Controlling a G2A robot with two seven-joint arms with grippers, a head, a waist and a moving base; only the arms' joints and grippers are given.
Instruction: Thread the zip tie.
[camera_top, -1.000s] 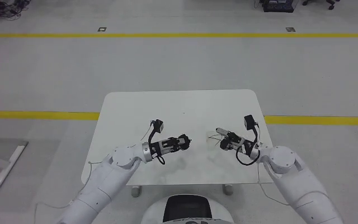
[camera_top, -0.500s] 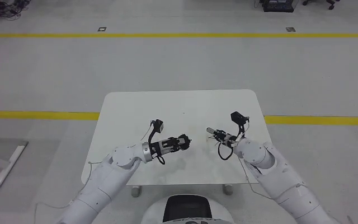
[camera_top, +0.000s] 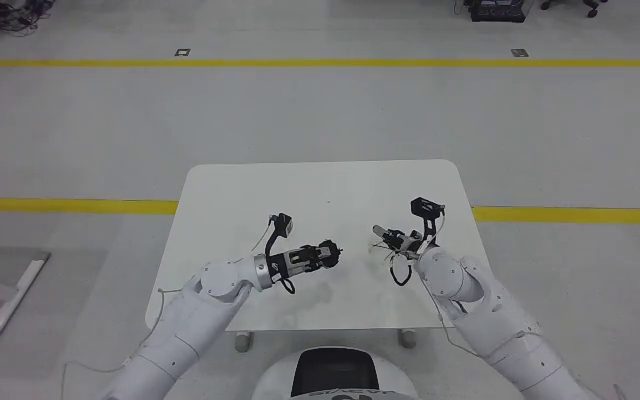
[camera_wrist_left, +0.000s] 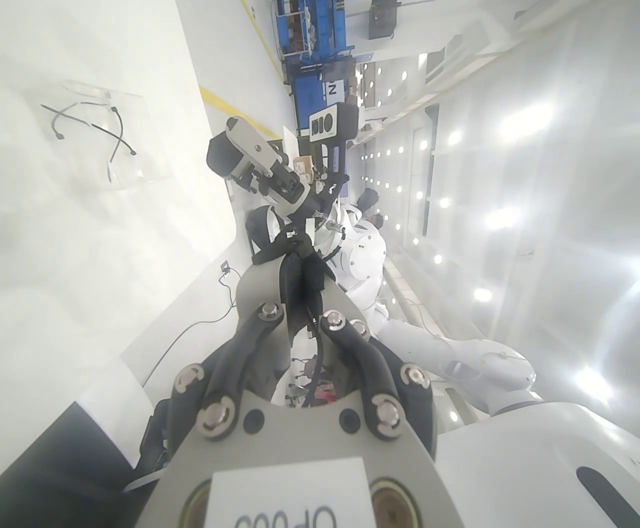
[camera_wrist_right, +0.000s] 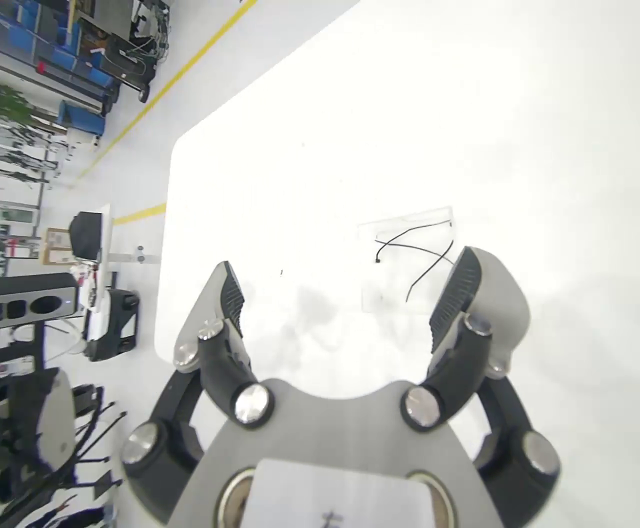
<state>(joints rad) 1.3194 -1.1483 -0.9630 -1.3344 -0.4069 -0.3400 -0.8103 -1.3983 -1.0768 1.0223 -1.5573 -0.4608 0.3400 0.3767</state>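
No print reads whole. A white label (camera_wrist_left: 292, 492) on the base of the left gripper (camera_wrist_left: 300, 272), at the lower edge, shows upside-down characters (cut off by the frame). The tag (camera_wrist_right: 340, 497) on the right gripper (camera_wrist_right: 347, 260) is cropped too. A small sign (camera_wrist_left: 331, 89), upper middle, bears one letter.

You get bright, even overhead light in the top view, where the white rounded tabletop (camera_top: 330, 185) carries only faint, soft grey shadows under the arms. In the left wrist view the rows of round ceiling lamps (camera_wrist_left: 520, 122) flare hard and spread a milky haze over that side, and straight lines bow strongly toward the edges. In the right wrist view the tabletop is washed out almost to pure white. Smudged grey shadows lie just ahead of the right tool (camera_wrist_right: 347, 262), and the thin black zip ties (camera_wrist_right: 425, 250) stand out by contrast.
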